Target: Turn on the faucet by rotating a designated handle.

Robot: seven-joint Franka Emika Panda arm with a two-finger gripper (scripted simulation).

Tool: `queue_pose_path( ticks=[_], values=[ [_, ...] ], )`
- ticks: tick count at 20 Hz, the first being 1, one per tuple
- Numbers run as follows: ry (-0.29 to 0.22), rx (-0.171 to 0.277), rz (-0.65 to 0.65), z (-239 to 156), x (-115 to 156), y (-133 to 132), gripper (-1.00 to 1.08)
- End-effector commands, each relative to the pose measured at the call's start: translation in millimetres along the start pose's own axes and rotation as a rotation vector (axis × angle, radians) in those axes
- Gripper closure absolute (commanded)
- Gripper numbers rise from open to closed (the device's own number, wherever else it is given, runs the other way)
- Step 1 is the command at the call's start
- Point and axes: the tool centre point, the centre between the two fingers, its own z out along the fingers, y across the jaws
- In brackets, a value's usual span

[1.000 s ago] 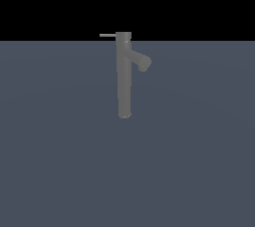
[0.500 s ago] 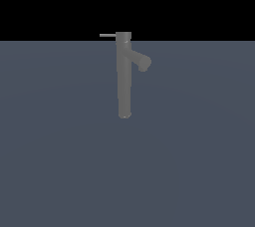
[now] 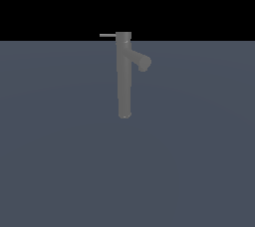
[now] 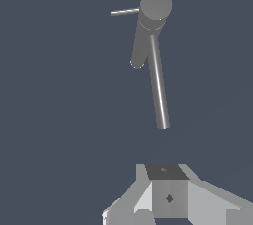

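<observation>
1. Standing upright on the plain grey tabletop [image 3: 60, 171], the faucet [image 3: 124, 81] is the landmark for everything else; its stubby spout [image 3: 139, 61] branches from the upper column toward the exterior view's right.
2. Sticking out from the faucet's top cap toward the exterior view's left, opposite the spout, is the handle [image 3: 107, 35]; it is thin, short and level, and nothing touches it.
3. The end effector [image 4: 168, 194] shows only in the wrist view, well apart from the faucet and looking down on its cap; it holds nothing, and how far its jaws are spread I cannot tell, since only the body shows.
4. The step in hand looks like the approach; the arm is absent from the exterior view, so the task seems barely begun.
5. To do it well, aim for the rod's free end rather than the cap; come in beside it, not onto the spout; then push sideways so the rod sweeps around the column's axis, keeping contact light so the thin rod does not slip off.
</observation>
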Motion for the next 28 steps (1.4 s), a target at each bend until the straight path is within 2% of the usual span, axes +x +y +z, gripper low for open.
queue_pose_path(
  ticks=[1,20,28],
  values=[
    [0.000,0.001,-0.012,12.8,19.6,-1.2,1.08],
    [-0.006,0.009,-0.096,100.4,160.7,-16.8,1.08],
    [-0.008,0.011,-0.121,124.6,203.1,-23.9,1.08]
  ],
)
